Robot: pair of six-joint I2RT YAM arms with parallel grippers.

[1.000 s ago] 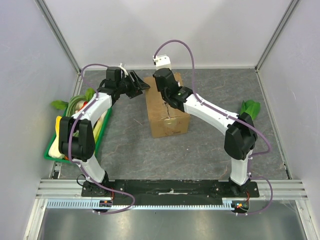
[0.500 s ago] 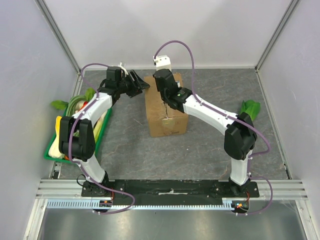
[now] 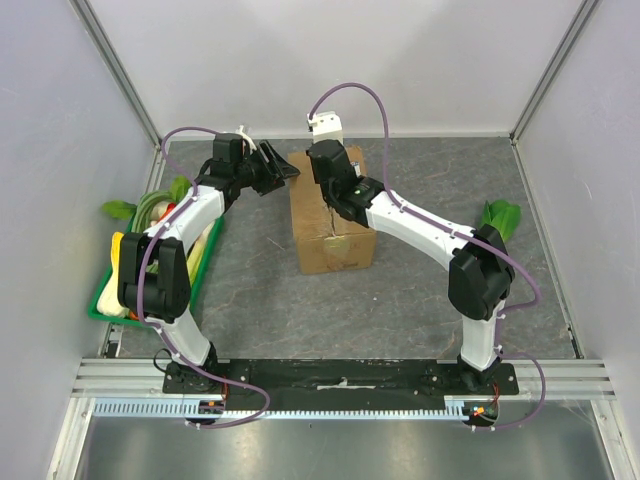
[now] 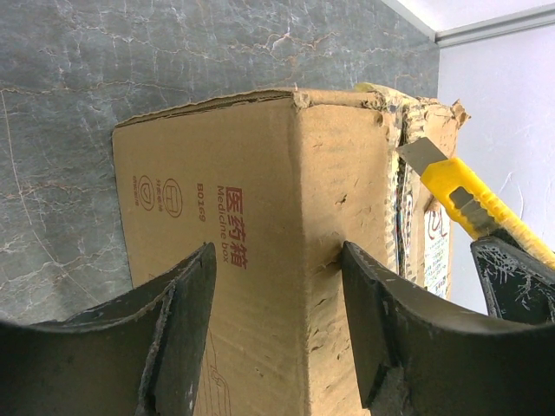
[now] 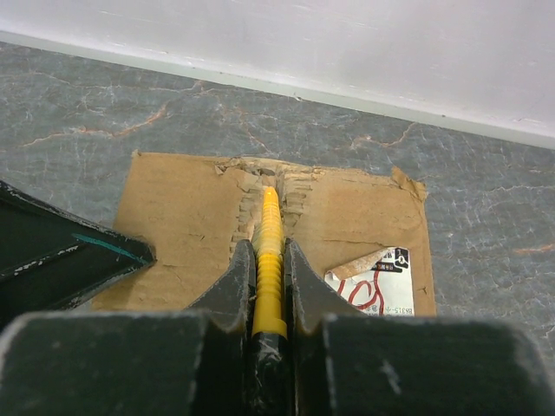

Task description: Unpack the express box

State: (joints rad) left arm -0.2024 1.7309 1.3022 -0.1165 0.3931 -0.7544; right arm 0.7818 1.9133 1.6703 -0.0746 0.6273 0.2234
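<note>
Table (image 3: 420, 290): grey stone-patterned top, closed in by pale walls (image 3: 400, 60) on three sides.
Express box (image 3: 335, 250): brown corrugated carton near the middle of the table, toward the far wall, between the two grippers. Top flaps lie shut. One side carries red print, "Medicine box" among it. From above, the right arm's wrist hides the far part of the top.
Green tray (image 3: 97, 308): at the left edge of the table, partly under the left arm and well apart from the box. It holds mixed vegetables (image 3: 117, 255), yellow, white and green.
Left gripper (image 4: 276, 286): jaws apart, one finger to each side of the left top edge of the box near its far end. Contact cannot be told.
Right gripper (image 5: 270, 260): fingers clamped on the utility knife, over the top of the box.
Leafy green (image 3: 500, 215): loose on the table near the right wall, beside the right arm's elbow.
Utility knife (image 5: 270, 234): yellow body, tip at the seam (image 5: 264, 184), where the cardboard is torn and ragged.
Shipping label (image 5: 377, 282): white, red and black marks, on the box top just beside the knife, one corner peeled.
</note>
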